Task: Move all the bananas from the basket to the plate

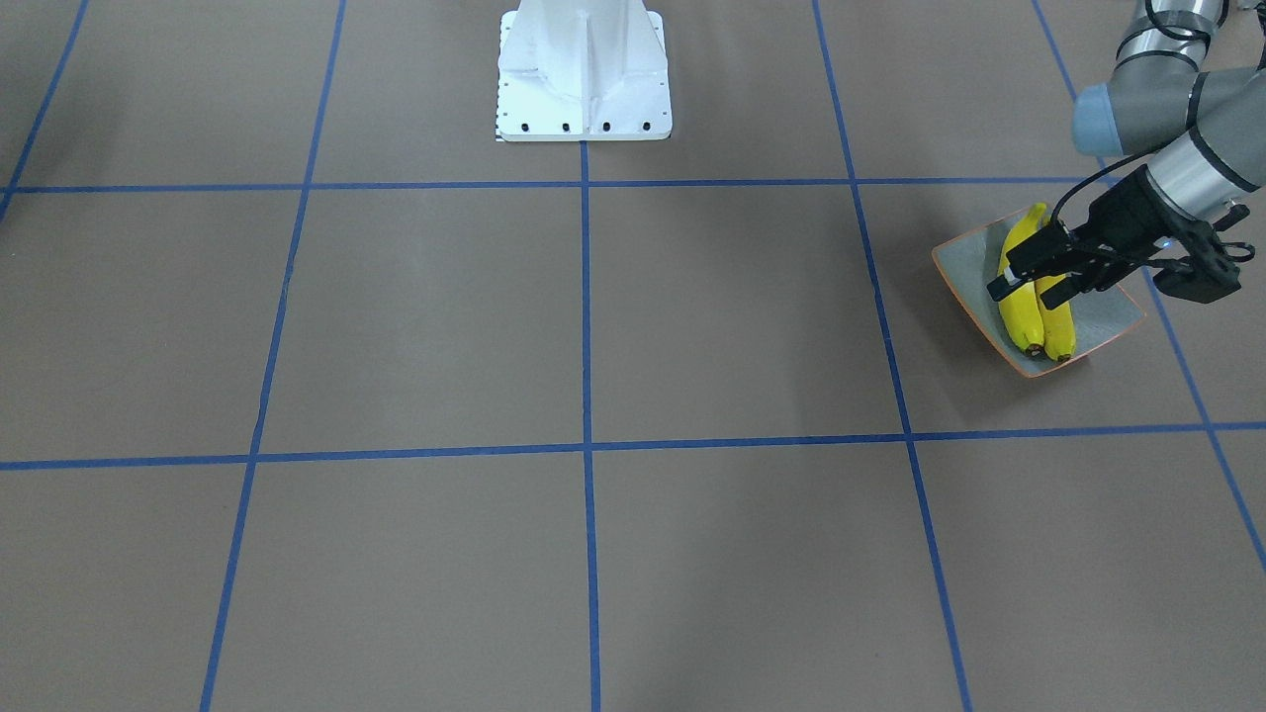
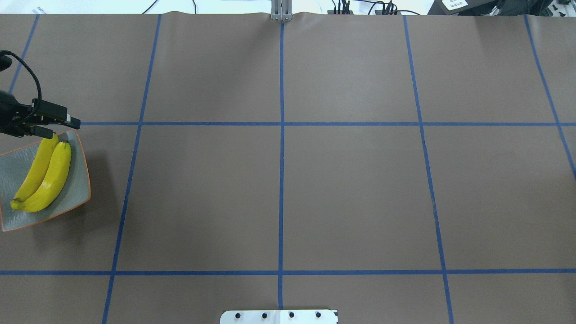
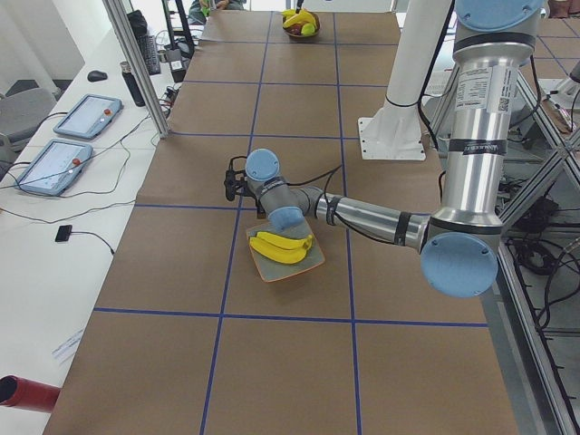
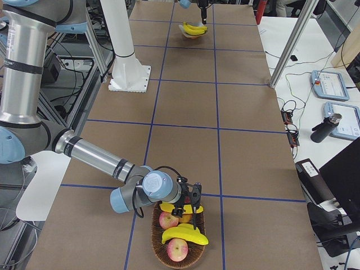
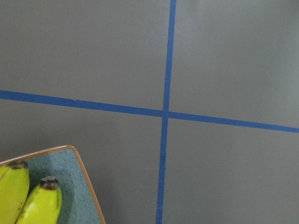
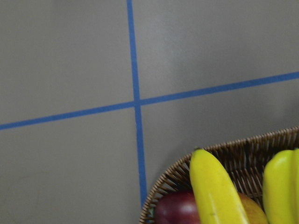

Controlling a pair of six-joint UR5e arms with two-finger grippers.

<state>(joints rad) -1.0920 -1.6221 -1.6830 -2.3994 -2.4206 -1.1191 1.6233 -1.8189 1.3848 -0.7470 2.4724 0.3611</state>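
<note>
L gripper [image 2: 62, 128] jaws spread, empty, above corner of plate [image 2: 77, 191] | 2 bananas [image 2: 49, 177] lie side by side on plate | R gripper [image 4: 191, 198] over wicker basket [image 4: 160, 244], jaws: can't tell | 3 basket bananas [image 4: 185, 234] lie among apples [image 4: 178, 247] | tip: pinch top one mid-body, lift straight, don't snag apples.

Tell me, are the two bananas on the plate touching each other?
Touching. The overhead view shows the bananas side by side on the plate, flanks pressed together along most of their length, with no gap.
</note>
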